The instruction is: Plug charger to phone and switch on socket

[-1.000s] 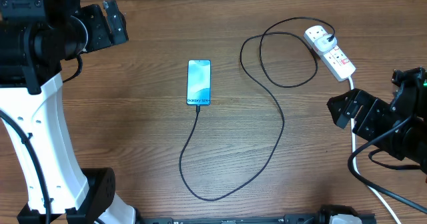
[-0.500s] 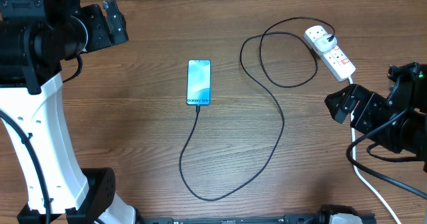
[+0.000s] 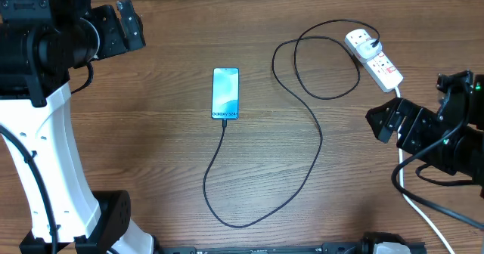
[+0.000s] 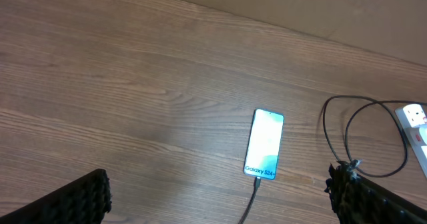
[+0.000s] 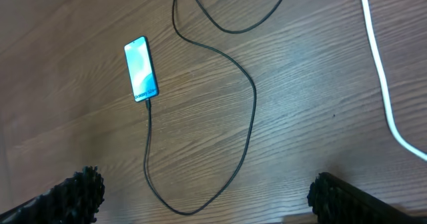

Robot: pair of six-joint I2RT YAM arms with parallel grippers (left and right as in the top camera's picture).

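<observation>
The Galaxy S24 phone is seen lying screen-up in the centre. The black charger cable is joined at its lower edge and looped away to the white socket strip at upper right. The right gripper is held spread open near the strip. The left gripper, likewise spread open, is held well apart at upper left.

Overhead camera – fixed above table, facing straight down, far enough to catch both arms at side edges. Left wrist camera – high off surface, tilted forward toward far edge; left fingertips in bottom corners. Right wrist camera: likewise high, angled down; right fingertips in bottom corners. All three share phone and charger cable; power strip only in overhead and at left wrist view's right edge.
</observation>
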